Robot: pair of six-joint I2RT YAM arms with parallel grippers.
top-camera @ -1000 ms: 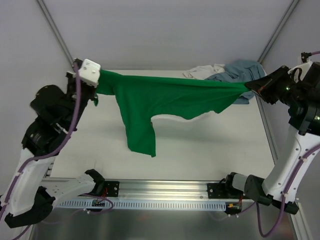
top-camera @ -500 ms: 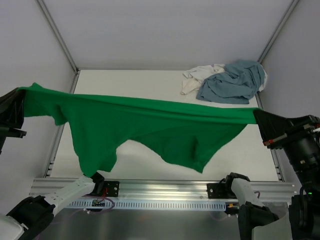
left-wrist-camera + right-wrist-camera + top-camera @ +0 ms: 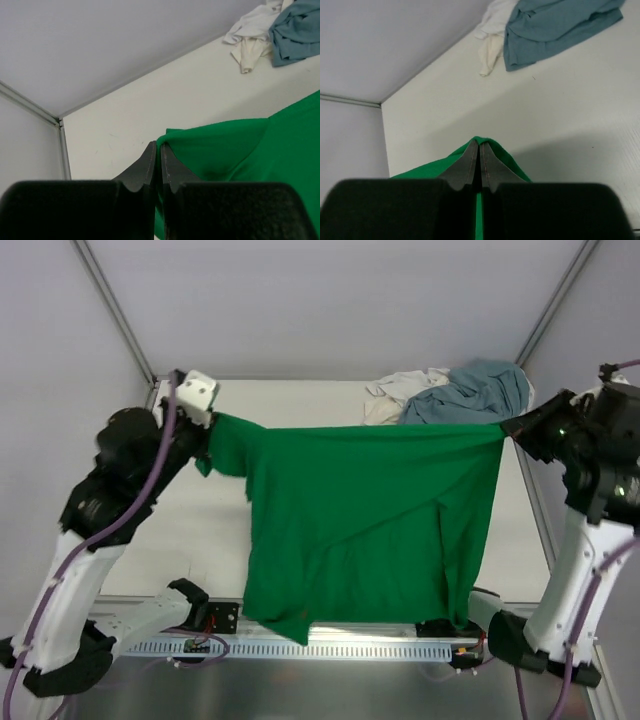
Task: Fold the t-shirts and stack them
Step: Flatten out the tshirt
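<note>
Green t-shirt (image 3: pixel 360 520) hangs spread, left gripper (image 3: pixel 156 147) and right gripper (image 3: pixel 479 145) each clamped on 1 top corner; next probably calls for laying it flat on the table (image 3: pixel 300 400).

Three soft cloth t-shirts in all — one bright green short-sleeved shirt (image 3: pixel 370 520), one dusty grey-blue shirt (image 3: pixel 470 398), one white shirt (image 3: pixel 392 390) — plus two black two-finger grippers, the left gripper (image 3: pixel 156 150) and the right gripper (image 3: pixel 479 149), and one white table (image 3: pixel 300 402).
</note>
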